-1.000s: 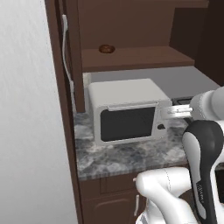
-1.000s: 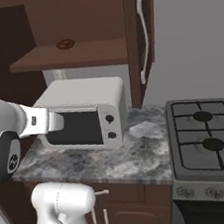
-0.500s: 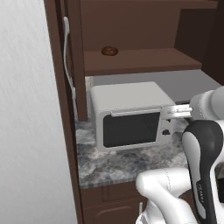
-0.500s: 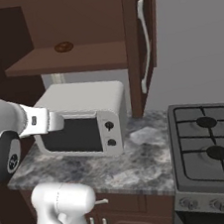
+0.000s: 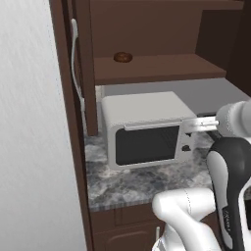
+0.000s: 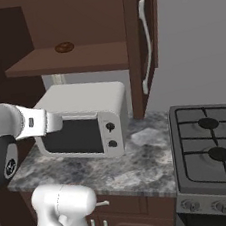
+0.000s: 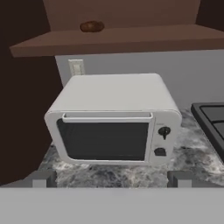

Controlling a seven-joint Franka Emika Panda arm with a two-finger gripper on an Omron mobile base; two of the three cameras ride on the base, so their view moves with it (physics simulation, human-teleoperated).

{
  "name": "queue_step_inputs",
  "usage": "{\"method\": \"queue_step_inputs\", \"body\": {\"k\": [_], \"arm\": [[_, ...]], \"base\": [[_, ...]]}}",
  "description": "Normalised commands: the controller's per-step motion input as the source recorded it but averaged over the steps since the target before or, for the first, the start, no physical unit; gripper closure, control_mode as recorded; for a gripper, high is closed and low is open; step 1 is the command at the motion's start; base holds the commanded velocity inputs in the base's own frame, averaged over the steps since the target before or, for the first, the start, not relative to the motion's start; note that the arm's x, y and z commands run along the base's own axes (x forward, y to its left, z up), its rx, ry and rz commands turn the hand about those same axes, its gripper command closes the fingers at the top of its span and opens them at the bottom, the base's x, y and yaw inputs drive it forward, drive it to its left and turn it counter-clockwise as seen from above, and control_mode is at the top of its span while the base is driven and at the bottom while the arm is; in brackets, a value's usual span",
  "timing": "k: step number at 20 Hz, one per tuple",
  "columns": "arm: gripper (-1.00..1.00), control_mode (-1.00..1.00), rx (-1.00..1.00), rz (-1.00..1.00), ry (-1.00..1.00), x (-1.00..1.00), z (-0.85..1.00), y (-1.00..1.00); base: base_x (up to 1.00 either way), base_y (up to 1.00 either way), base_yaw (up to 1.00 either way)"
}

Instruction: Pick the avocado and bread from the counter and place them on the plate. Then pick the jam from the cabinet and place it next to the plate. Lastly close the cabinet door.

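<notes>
Cabinet (image 7: 122, 37) above the spread jaws.

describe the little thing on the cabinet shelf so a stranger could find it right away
Start at the white microwave on the marbled counter, then look up to the open cabinet's wooden shelf. The dark brown round lump sits alone there, toward the left, the single small item on that board.

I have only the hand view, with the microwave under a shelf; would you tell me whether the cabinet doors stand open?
Observer: Yes. In the right base view the right cabinet door is swung open, with its silver handle showing.
Operator: Thank you. And the other side?
Observer: In the left base view the left cabinet door is open too, seen edge-on beside the shelf.
Operator: What is below the counter?
Observer: Dark lower cupboards.
</notes>
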Motion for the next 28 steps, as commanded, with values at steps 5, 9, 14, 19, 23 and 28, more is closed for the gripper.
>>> {"method": "queue_step_inputs", "body": {"k": [5,9,14,19,23,28], "arm": [[-1.0,-1.0,-0.01,0.0,-0.2,-0.55,0.44,-0.05],[-1.0,-1.0,-0.01,0.0,-0.07,-0.5,0.44,-0.04],[-1.0,-1.0,-0.01,0.03,-0.11,-0.4,0.29,0.0],[-1.0,-1.0,0.0,0.09,-0.07,-0.46,0.12,0.0],[-1.0,-1.0,0.0,0.01,-0.05,-0.61,0.12,-0.18],[-1.0,-1.0,0.0,0.0,-0.01,-0.45,0.16,-0.37]], "base": [[0.0,0.0,0.0],[0.0,0.0,0.0],[0.0,0.0,0.0],[0.0,0.0,0.0],[0.0,0.0,0.0],[0.0,0.0,0.0]]}}
